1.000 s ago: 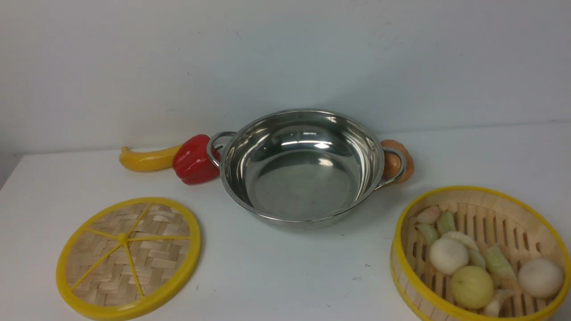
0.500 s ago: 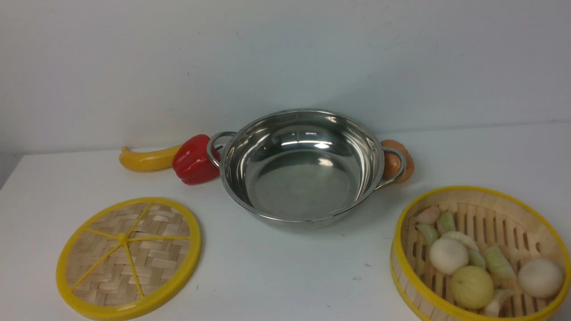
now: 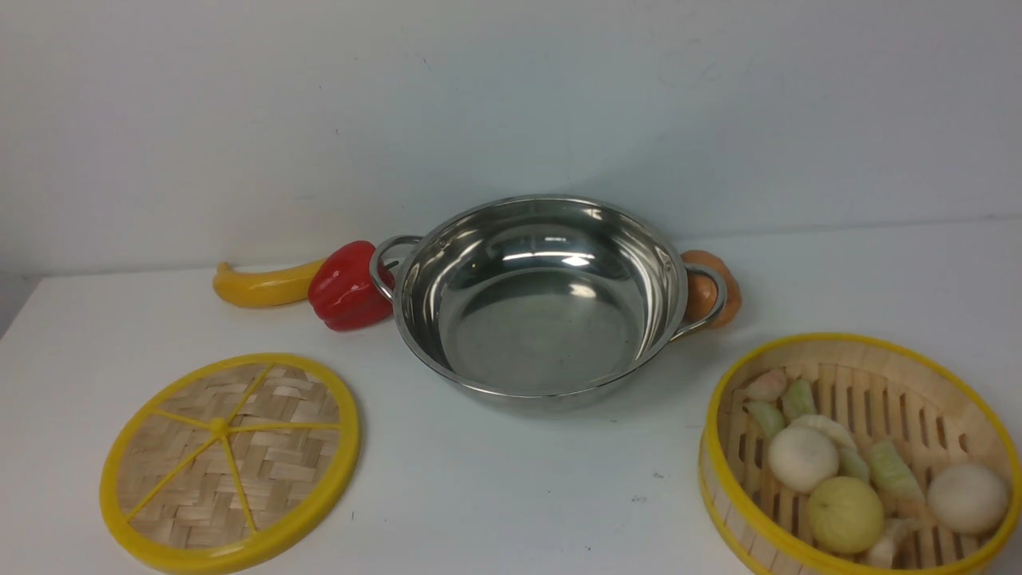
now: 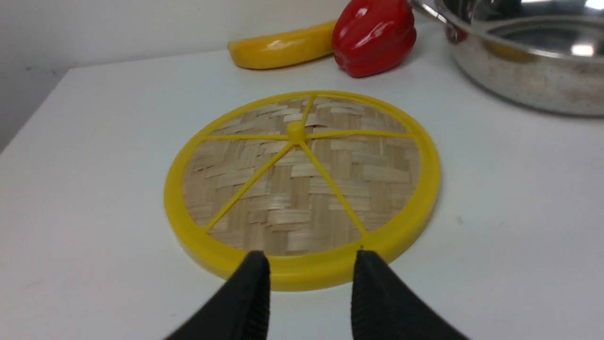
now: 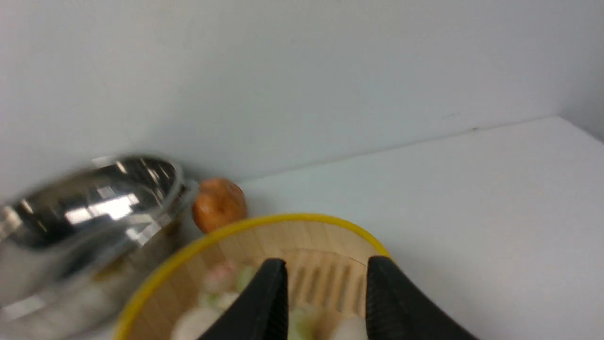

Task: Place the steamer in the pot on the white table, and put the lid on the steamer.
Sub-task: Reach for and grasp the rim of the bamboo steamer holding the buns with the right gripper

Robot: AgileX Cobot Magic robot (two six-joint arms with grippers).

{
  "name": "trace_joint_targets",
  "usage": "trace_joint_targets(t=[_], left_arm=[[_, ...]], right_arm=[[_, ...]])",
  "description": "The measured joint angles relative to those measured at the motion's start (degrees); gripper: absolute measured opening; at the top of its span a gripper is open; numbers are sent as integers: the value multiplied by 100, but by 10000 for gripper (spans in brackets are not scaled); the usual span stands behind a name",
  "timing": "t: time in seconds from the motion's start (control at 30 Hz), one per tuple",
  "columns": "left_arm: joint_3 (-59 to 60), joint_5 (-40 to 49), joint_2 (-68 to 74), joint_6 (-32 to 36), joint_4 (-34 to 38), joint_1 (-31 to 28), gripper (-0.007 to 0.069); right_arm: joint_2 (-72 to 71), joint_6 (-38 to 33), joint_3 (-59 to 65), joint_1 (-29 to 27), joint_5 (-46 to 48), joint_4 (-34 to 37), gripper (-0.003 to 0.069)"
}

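Note:
The shiny steel pot point(image 3: 543, 299) stands empty at the middle back of the white table point(image 3: 511, 487). The steamer point(image 3: 862, 455), holding several dumplings and buns, sits at the front right. The woven lid point(image 3: 230, 461) lies flat at the front left. Neither gripper shows in the front view. In the left wrist view my left gripper point(image 4: 309, 269) is open, just short of the near rim of the lid point(image 4: 302, 184). In the right wrist view my right gripper point(image 5: 325, 276) is open above the steamer point(image 5: 264, 250), with the pot point(image 5: 89, 203) beyond; that view is blurred.
A yellow banana point(image 3: 263, 286) and a red bell pepper point(image 3: 345, 287) lie by the pot's left handle. A brown round bun point(image 3: 711, 291) sits behind the right handle. A white wall rises behind the table.

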State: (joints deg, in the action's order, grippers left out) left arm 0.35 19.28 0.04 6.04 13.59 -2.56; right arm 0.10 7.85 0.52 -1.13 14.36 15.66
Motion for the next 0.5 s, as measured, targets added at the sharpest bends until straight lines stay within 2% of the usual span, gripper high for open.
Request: trace_joint_targets(t=[0.03, 0.07, 0.1, 0.23, 0.37, 0.5], left_arm=[[0, -103, 0, -209, 450, 0, 242], [0, -118, -4, -209, 450, 0, 242], [0, -220, -4, -604, 1349, 0, 242], [0, -413, -4, -899, 2802, 0, 242], [0, -846, -4, -916, 3266, 0, 242], [0, -1516, -4, -916, 3329, 0, 242]], right_arm=[[-10, 360, 0, 0, -209, 632, 248], [-10, 360, 0, 0, -243, 632, 248], [-10, 912, 0, 0, -473, 1615, 248], [-10, 1534, 0, 0, -854, 2973, 248], [-10, 1596, 0, -5, -1150, 3210, 248], [-10, 1608, 0, -5, -1564, 3242, 248]])
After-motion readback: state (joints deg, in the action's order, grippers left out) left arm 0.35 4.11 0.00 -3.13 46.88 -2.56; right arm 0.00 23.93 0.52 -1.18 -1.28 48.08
